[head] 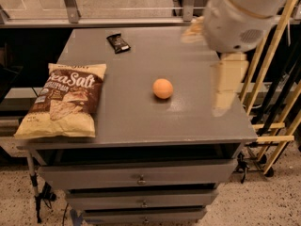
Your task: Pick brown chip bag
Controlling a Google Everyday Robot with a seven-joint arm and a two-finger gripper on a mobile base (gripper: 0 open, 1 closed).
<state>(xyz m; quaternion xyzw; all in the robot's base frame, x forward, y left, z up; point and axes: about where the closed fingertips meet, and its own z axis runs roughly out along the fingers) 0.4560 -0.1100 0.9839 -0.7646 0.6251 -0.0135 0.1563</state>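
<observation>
Right of crinkly brown chip bag (63, 100), gripper (225, 91) hovers.

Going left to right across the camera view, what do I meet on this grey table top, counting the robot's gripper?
brown chip bag → black snack bar wrapper → orange ball → gripper, hanging above the right side of the table.

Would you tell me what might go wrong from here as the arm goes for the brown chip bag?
1. The pincer hangs over the right side of the table. The orange ball lies between it and the brown chip bag, so a low sweep may knock it rolling.
2. The bag lies flat at the front left corner, so a push could slide it off.
</observation>
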